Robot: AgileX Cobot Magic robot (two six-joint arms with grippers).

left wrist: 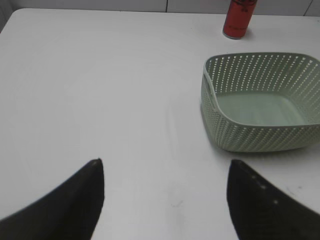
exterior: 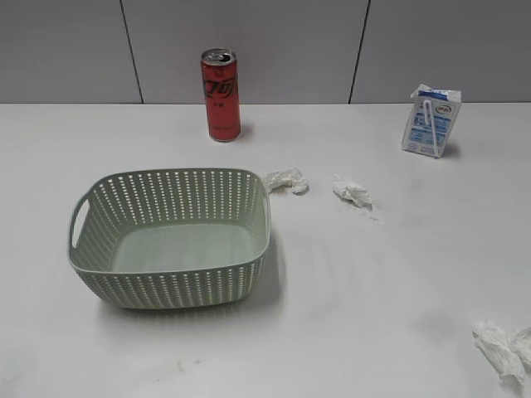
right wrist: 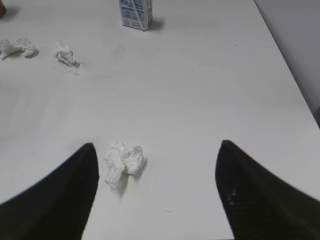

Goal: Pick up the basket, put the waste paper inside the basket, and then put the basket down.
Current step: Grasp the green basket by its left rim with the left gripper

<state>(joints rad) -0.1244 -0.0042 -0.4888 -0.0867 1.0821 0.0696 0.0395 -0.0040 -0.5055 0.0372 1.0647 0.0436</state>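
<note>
The pale green slotted basket [exterior: 170,236] stands empty on the white table, left of centre; it also shows in the left wrist view [left wrist: 260,102]. Three wads of white waste paper lie on the table: one by the basket's far right corner [exterior: 287,180], one further right [exterior: 352,192], one at the front right edge [exterior: 502,348]. In the right wrist view the near wad [right wrist: 123,162] lies just inside the left finger of my open right gripper [right wrist: 156,150]; the others lie far left [right wrist: 18,47] [right wrist: 65,53]. My open left gripper [left wrist: 165,167] hovers over bare table, left of the basket. Neither gripper shows in the exterior view.
A red drink can [exterior: 221,94] stands behind the basket, also seen in the left wrist view [left wrist: 239,18]. A blue-and-white drink carton [exterior: 431,121] stands at the back right, also seen in the right wrist view [right wrist: 136,13]. The table's right edge [right wrist: 292,80] runs near the right gripper.
</note>
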